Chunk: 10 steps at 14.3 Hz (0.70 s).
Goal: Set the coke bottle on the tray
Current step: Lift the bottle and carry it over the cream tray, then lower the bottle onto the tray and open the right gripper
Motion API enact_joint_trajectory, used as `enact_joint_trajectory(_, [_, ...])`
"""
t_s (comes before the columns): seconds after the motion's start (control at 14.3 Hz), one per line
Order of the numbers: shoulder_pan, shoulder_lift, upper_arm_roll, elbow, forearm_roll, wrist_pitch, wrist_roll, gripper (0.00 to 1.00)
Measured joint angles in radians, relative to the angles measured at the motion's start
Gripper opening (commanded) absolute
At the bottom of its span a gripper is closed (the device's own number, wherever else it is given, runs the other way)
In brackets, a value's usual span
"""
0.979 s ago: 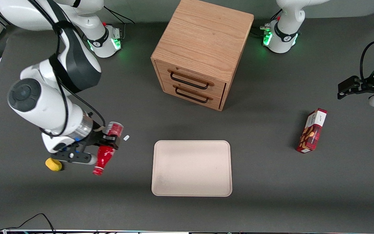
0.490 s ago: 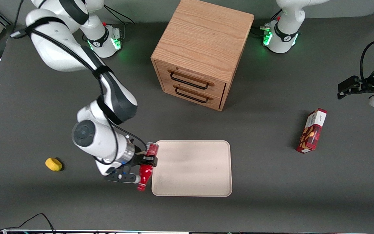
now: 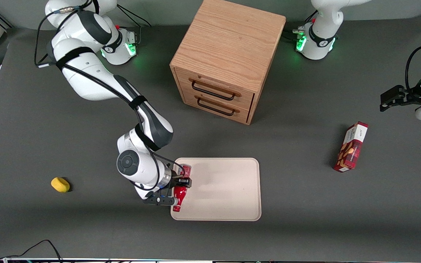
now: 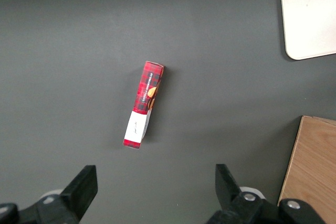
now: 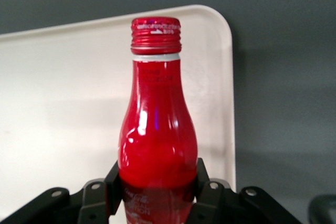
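Over the tray's [image 3: 225, 197] edge toward the working arm's end, the coke bottle [image 3: 179, 193] is held lying flat, pinched by the gripper [image 3: 181, 183], cap pointed toward the front camera. Farther off, a wooden drawer cabinet [image 3: 228, 54] is seen.

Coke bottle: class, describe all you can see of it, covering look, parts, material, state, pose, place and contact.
The coke bottle is small, slim and glossy red, seemingly metal or shiny plastic, with a narrow neck, a pale ring and a ribbed red cap, still closed. It lies roughly level, cap nearest the front camera. The right arm's end effector is shut on its lower body, holding it over the tray, just inside the edge toward the working arm. It does not touch the tray.
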Motion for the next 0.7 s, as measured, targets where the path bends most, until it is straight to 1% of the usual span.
enact_joint_trajectory(0.14, [-0.002,0.019,-0.003,0.000,-0.029,0.001,-0.014,0.00])
enact_joint_trajectory(0.28, [-0.003,0.030,-0.005,0.001,-0.034,0.001,-0.020,0.00])
enact_joint_trajectory(0.35, [-0.003,0.033,-0.005,0.001,-0.035,0.001,-0.021,0.70])
enact_joint_trajectory(0.42, [-0.003,0.034,-0.005,0.001,-0.035,0.001,-0.021,1.00])
enact_joint_trajectory(0.56, [-0.003,0.035,-0.005,0.002,-0.039,0.007,-0.021,1.00])
enact_joint_trajectory(0.7, [-0.002,0.036,-0.005,0.000,-0.061,0.024,-0.021,1.00])
